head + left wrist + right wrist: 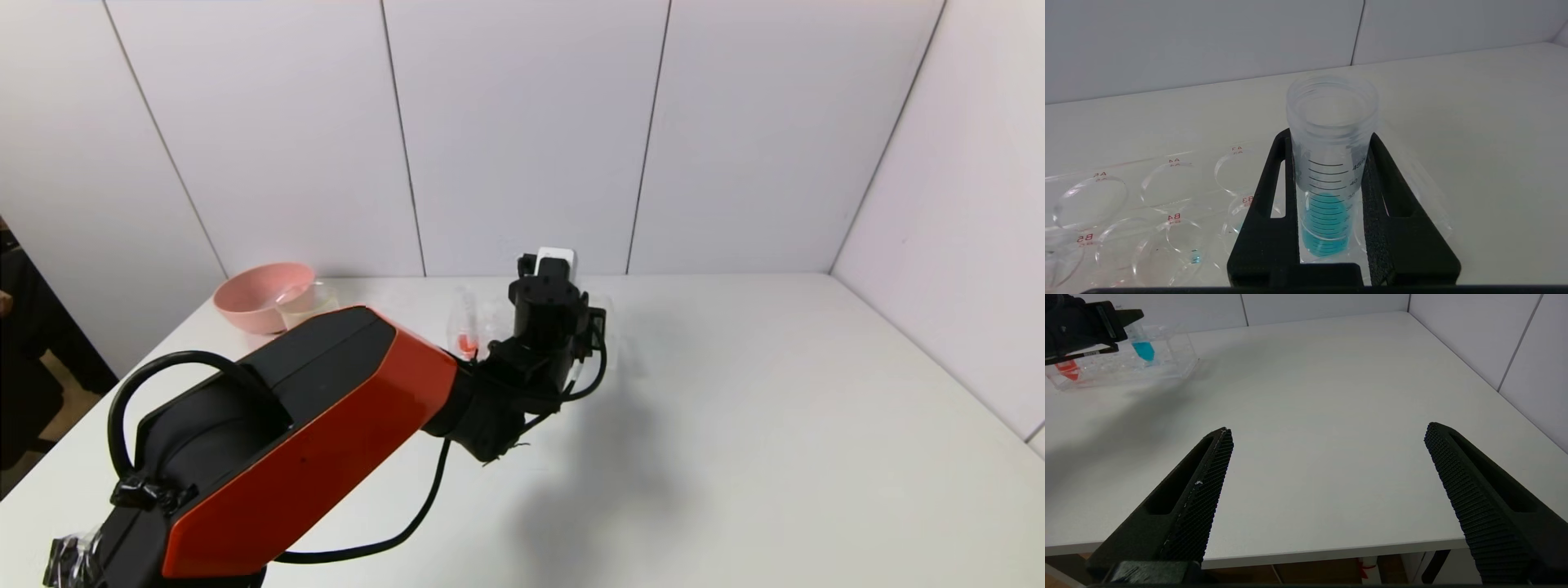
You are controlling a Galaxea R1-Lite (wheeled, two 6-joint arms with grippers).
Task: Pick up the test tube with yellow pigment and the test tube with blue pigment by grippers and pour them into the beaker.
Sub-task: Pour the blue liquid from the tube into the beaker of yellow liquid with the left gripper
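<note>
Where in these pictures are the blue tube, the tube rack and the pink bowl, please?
blue tube (1327, 228), left wrist view, on its blue-filled lower part.
tube rack (1167, 365), right wrist view, on its clear side wall.
pink bowl (245, 314), head view, on its outer wall.

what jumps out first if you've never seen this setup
The left end effector is shut on the test tube with blue pigment, which stands upright at the clear rack at the far middle of the table. The big red and black left arm fills the near left. The right end effector hangs open over the table's near edge.
</note>
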